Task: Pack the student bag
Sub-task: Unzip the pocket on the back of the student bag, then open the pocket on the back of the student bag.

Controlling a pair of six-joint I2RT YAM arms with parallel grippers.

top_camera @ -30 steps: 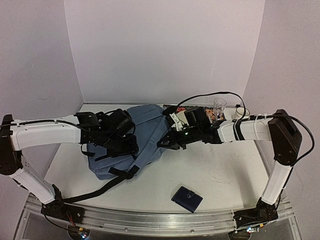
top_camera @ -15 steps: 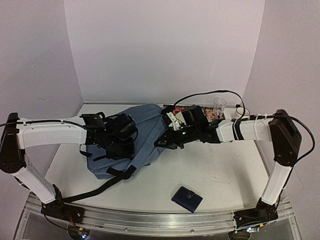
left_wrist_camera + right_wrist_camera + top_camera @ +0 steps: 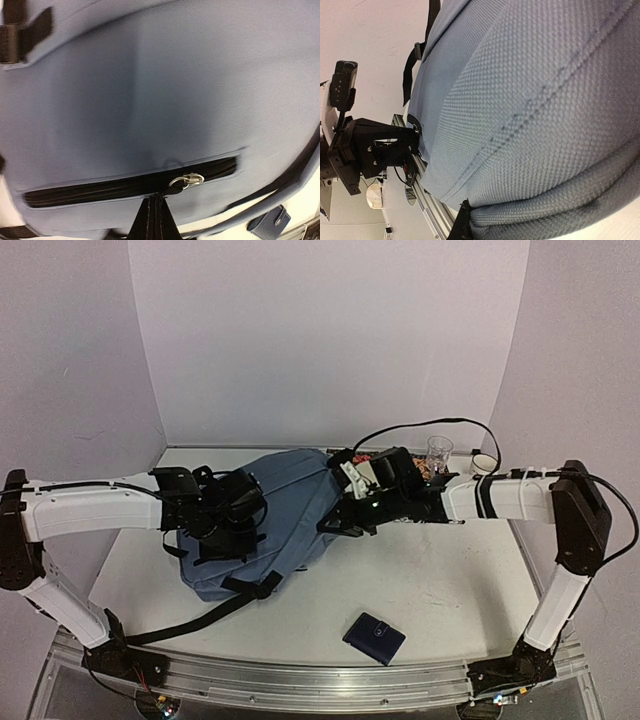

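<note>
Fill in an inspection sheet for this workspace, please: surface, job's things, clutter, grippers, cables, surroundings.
Surface: white table, no spill seen.
Job's things: student bag lying on the table, black strap trailing toward the near edge.
Clutter: navy wallet near the front edge; clear cup and a colourful printed item at back right.
Grippers: left gripper shut, tips at the zip pull; right gripper shut on a fold of the bag.
Cables: black cable arcs above the right arm.
Surroundings: plain white walls; nothing else seen.

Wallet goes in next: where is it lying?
In the top view, the navy wallet lies flat near the table's front edge, right of centre, apart from the slate-blue backpack.
</note>
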